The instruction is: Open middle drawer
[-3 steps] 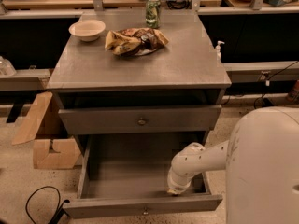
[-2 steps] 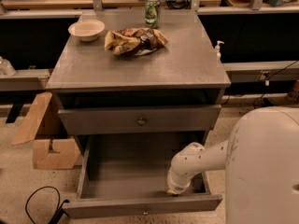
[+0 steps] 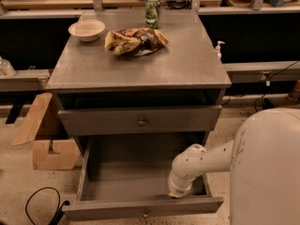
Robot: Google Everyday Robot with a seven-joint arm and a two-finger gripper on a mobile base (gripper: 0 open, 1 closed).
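Grey cabinet top (image 3: 187, 64) carries a bowl (image 3: 86, 30), a snack bag (image 3: 135, 41) and a can (image 3: 153, 12). Below, the middle drawer (image 3: 136, 177) stands pulled out, interior exposed. The gripper (image 3: 179, 192) reaches down inside its right front corner; grip state cannot be determined.

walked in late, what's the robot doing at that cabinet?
The robot's arm reaches down into the middle drawer, which is pulled well out with its grey inside showing. The claw is at the arm's low end, inside the drawer near its front right corner. The drawer above sits further in. On the cabinet top are a bowl, a can and a snack bag.
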